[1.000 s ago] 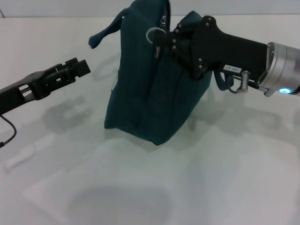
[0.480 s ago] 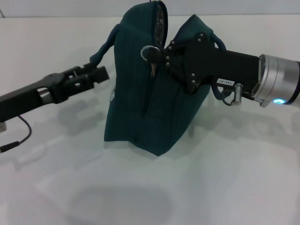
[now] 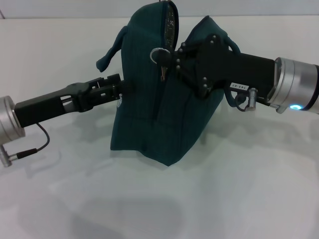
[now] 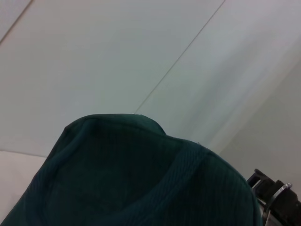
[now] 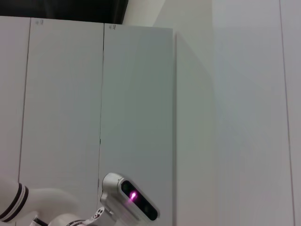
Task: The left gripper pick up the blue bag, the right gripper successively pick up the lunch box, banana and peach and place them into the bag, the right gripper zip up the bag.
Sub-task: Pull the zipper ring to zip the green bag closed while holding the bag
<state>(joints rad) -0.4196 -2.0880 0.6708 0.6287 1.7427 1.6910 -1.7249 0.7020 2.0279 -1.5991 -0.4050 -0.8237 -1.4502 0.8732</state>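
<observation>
Blue bag (image 3: 149, 94) is seen standing upright on the white counter (image 3: 239, 179), toward the far edge and a little beyond the middle, its base resting on the surface and its top rising to the upper limit of the head view. A zipper track (image 3: 170, 25) is seen running along the top ridge, with a metal ring pull (image 3: 158, 55) hanging just below it on the near face. One loop handle (image 3: 112, 50) droops off the bag's left side toward the left arm; a second handle (image 3: 234, 97) is partly seen behind the right arm.

The right gripper (image 3: 174, 57) is pressed against the upper part of the bag at the ring pull, its black body reaching in from the counter's right edge. Its fingers are set close together at the pull, but whether they are pinched on it cannot be told.

The left gripper (image 3: 117, 89) is held level against the bag's left face, below the drooping handle, with its tips touching or just short of the fabric. Whether anything is gripped, or how far the fingers are spread, cannot be told from the head view. In the left wrist view the frame is filled low down by teal ribbed fabric (image 4: 141, 183) of the bag, with the ring pull (image 4: 275, 200) glimpsed at one corner.

Only a pale cabinet wall (image 5: 141, 94) and part of the robot's body (image 5: 127, 202) are shown in the right wrist view.
</observation>
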